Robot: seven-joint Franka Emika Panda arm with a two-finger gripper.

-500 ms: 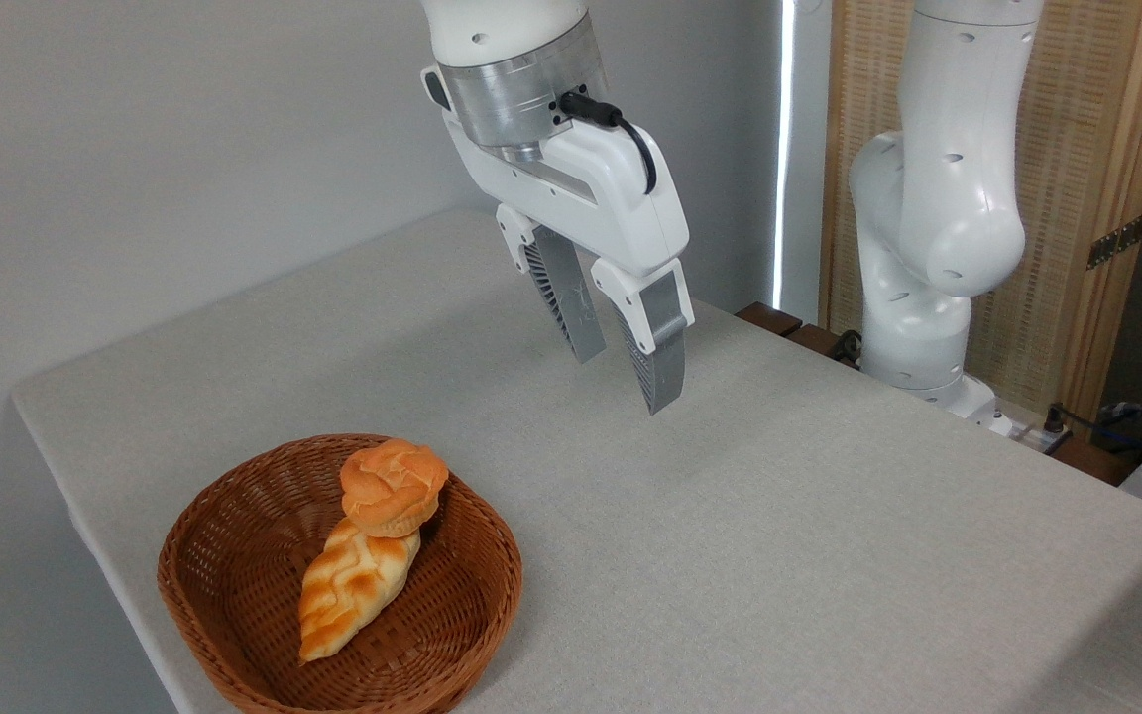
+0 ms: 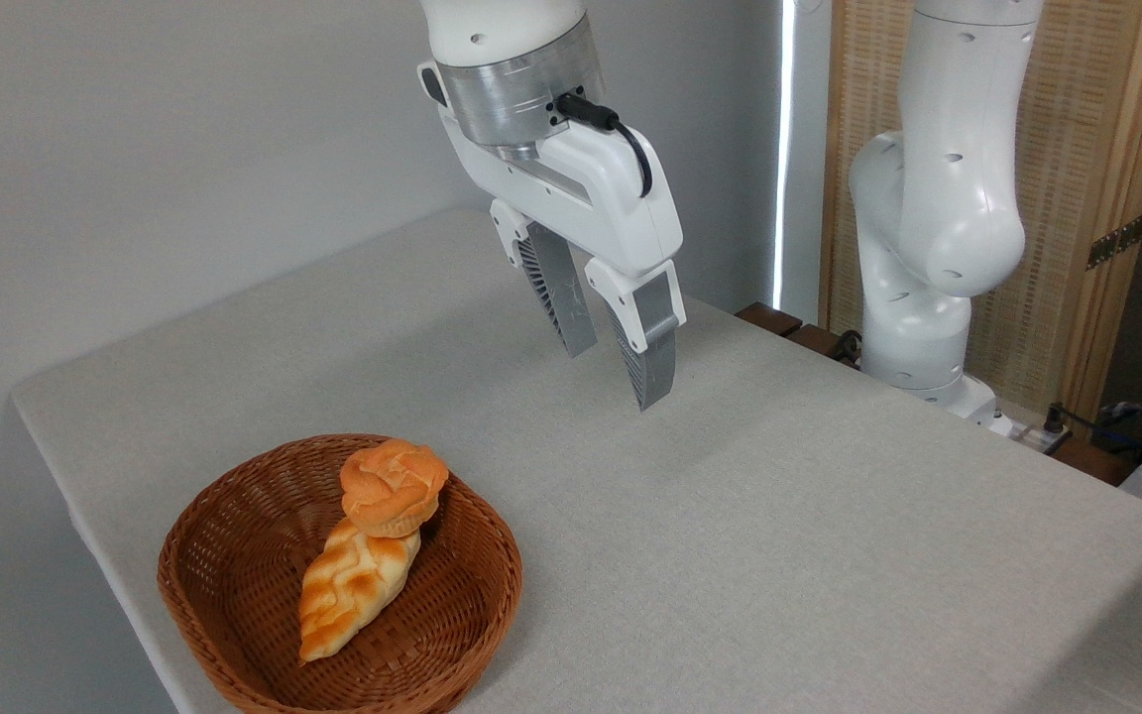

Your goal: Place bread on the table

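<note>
The large rectangular light grey-beige fabric-textured surface point(image 2: 779, 555) shows a rounded corner at the far left, near the grey wall, and its left edge runs down toward the bottom of the picture. The brown oval wicker basket point(image 2: 234, 585) sits close to that left edge, near the front. To the right of the basket the surface lies bare across its middle and right side, a broad stretch of open room.

The small round orange-golden bun with a swirled, knotted top point(image 2: 394, 488) is in the basket, at its far rim, resting on the upper end of the longer pointed braided golden loaf point(image 2: 355, 587). The bun sits tilted, its paler ridged base turned down and toward the viewer, its knotted top facing up and slightly left. Being round, it shows no clear long axis. The loaf beneath it runs from the basket's far rim down toward the lower left.

The white end effector point(image 2: 613, 375) hangs above the middle of the surface, well apart from the basket, up and to its right. Its two grey ribbed fingers point(image 2: 652, 362) are spread with a clear gap and nothing between them.
</note>
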